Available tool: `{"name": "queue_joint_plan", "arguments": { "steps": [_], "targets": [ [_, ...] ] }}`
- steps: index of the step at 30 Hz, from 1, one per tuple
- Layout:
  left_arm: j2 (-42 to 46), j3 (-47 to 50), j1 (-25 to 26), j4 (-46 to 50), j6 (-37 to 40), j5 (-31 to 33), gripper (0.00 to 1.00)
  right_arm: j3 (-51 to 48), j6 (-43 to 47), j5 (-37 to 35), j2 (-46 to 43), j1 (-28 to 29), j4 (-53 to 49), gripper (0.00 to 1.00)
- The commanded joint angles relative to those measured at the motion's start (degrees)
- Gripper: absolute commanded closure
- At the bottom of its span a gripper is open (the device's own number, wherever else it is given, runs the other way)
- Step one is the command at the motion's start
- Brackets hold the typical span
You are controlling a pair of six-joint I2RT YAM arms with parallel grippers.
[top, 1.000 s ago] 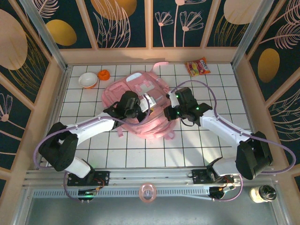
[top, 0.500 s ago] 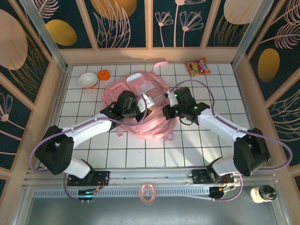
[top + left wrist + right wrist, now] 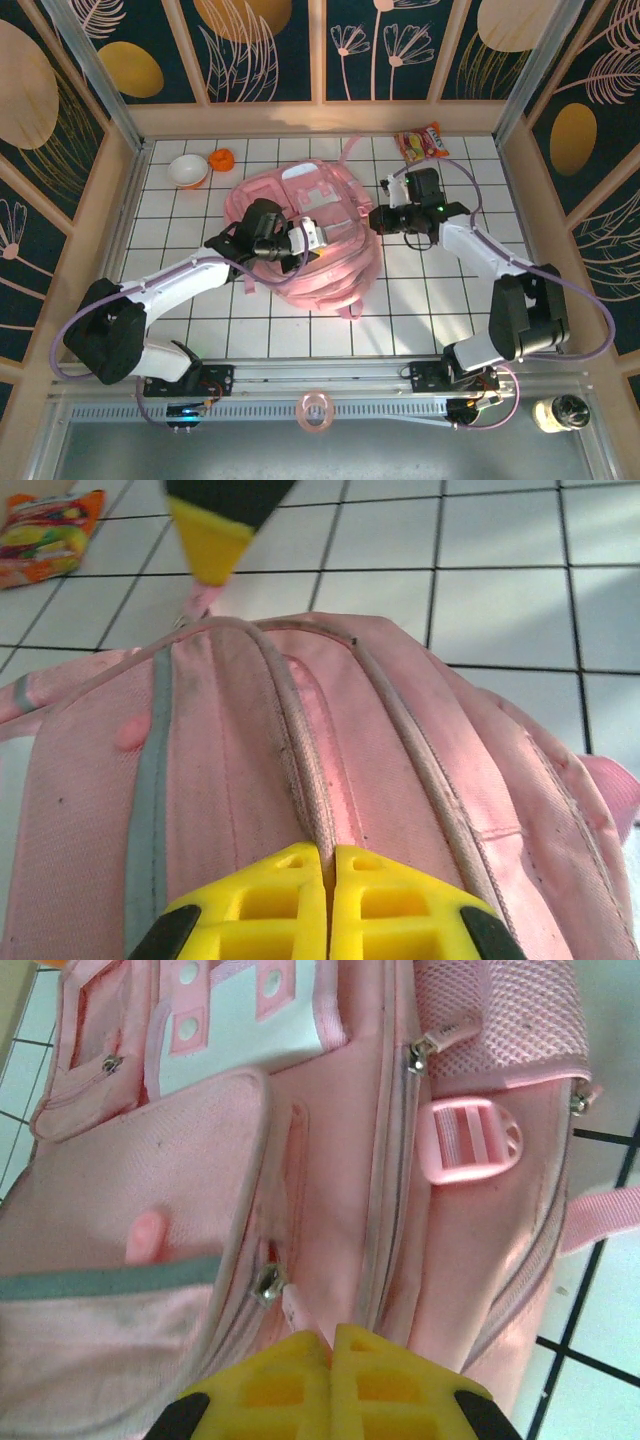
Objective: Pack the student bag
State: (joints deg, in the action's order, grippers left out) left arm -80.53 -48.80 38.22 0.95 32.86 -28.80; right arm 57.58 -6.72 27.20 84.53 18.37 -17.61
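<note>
- The bag [image 3: 335,272] lies flat in the middle of the tiled table [image 3: 450,300], with both arms reaching over it.
- A white bowl [image 3: 188,171] and a small orange thing [image 3: 222,158] sit close together at the far left, well clear of the bag.
- A snack packet [image 3: 422,142] lies at the far right, near the right arm's wrist but not touching it. Its print is too small to read.
- A tape roll [image 3: 317,411] rests on the near rail between the arm bases, and a jar [image 3: 565,411] stands at the near right corner.
- The bag has a white patch [image 3: 240,1030], a pink buckle [image 3: 470,1140], a mesh side pocket [image 3: 505,1010] and metal zip pulls [image 3: 268,1285]. No lettering can be made out on it.
- The left gripper [image 3: 330,858] has its yellow fingers pressed together on the bag's top. A raised seam runs straight into the line where they meet.
- The right gripper [image 3: 331,1345] is also closed, at the bag's right edge. It pinches a thin pink tab [image 3: 300,1312] beside a zip pull.
- From the left wrist, a yellow fingertip of the right gripper shows past the bag, with a pink strip caught under it.
</note>
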Motion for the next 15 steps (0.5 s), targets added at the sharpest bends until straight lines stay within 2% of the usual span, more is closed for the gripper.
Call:
{"name": "queue_joint_plan", "arguments": {
  "steps": [1, 7, 9, 10, 11, 12, 13, 15],
  "targets": [
    [1.6, -1.8, 1.0, 4.8, 7.6, -16.9, 1.0, 2.3, -0.6, -0.9, 3.1, -0.5, 7.1, 1.0],
    [1.0, -2.6, 1.1, 5.4, 10.5, -20.1, 1.0, 0.5, -4.4, -0.1, 6.3, 1.6, 12.9, 1.0],
    [0.5, -2.3, 1.1, 4.6, 8.1, -16.7, 1.0, -0.1, -6.6, -1.4, 6.6, 1.6, 14.9, 1.0],
    [0.4, -2.1, 1.2, 3.5, 5.2, -13.7, 0.9, -0.4, -7.5, -2.8, 6.2, 1.4, 15.4, 1.0],
    [0.6, -1.7, 1.2, 2.2, 2.6, -11.1, 0.72, -0.9, -8.3, -4.1, 5.6, 1.2, 15.7, 1.0],
    [1.2, -1.1, 1.1, 0.6, -0.3, -9.3, 0.34, -1.5, -9.1, -5.2, 5.0, 0.8, 15.9, 0.97],
    [2.2, -0.4, 0.9, -1.1, -3.7, -8.3, 0.01, -1.9, -9.6, -5.7, 4.3, 0.1, 15.4, 0.84],
    [4.5, 1.1, 0.2, -5.6, -12.2, -7.6, 0.01, -2.4, -10.1, -6.3, 3.1, -1.2, 13.9, 0.6]
  ]
}}
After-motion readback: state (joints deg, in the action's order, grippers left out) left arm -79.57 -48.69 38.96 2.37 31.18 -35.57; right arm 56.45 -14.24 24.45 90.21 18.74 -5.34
